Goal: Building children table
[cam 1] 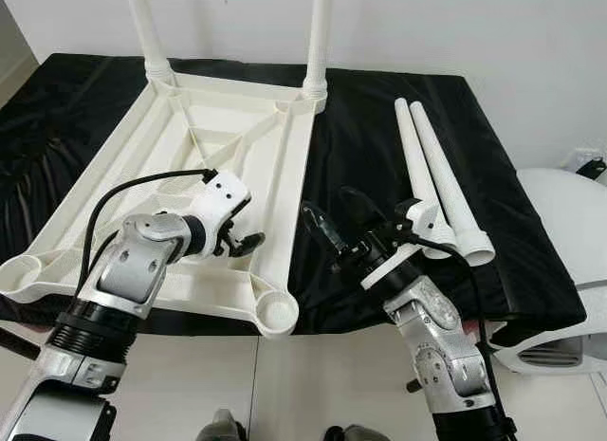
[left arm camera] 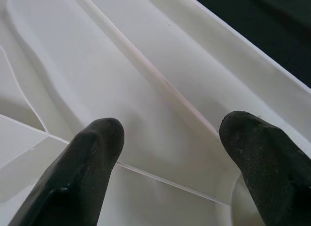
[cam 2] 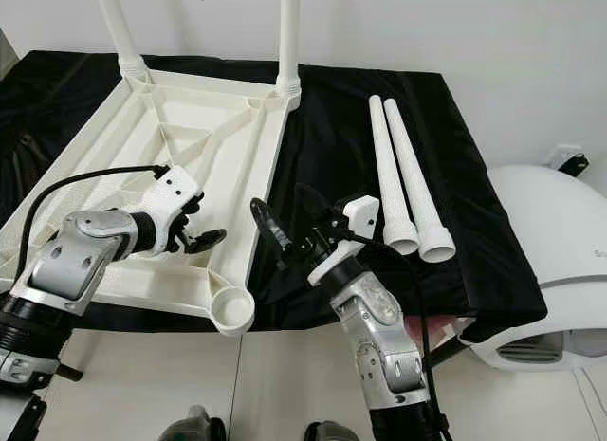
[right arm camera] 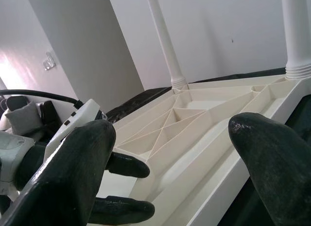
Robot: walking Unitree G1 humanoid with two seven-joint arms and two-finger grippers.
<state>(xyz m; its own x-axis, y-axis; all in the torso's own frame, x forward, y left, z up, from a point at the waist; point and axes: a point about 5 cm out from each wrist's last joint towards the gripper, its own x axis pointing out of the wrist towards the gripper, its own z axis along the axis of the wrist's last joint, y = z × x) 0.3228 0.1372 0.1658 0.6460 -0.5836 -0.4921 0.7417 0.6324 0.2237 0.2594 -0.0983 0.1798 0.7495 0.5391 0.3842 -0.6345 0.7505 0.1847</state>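
Black-draped bench [cam 1: 379, 156] holds the upturned tabletop [cam 1: 228, 128], two loose legs [cam 1: 441, 175] beside its right edge running away from me, nearer my open, empty right gripper [cam 1: 334, 228]; left wrist view adds my left gripper [left arm camera: 170, 133] spread empty over tabletop ribs.

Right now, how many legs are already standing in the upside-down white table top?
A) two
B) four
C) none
A: two legs stand upright in the far corners of the table top, while two more legs lie loose on the black cloth beside it.
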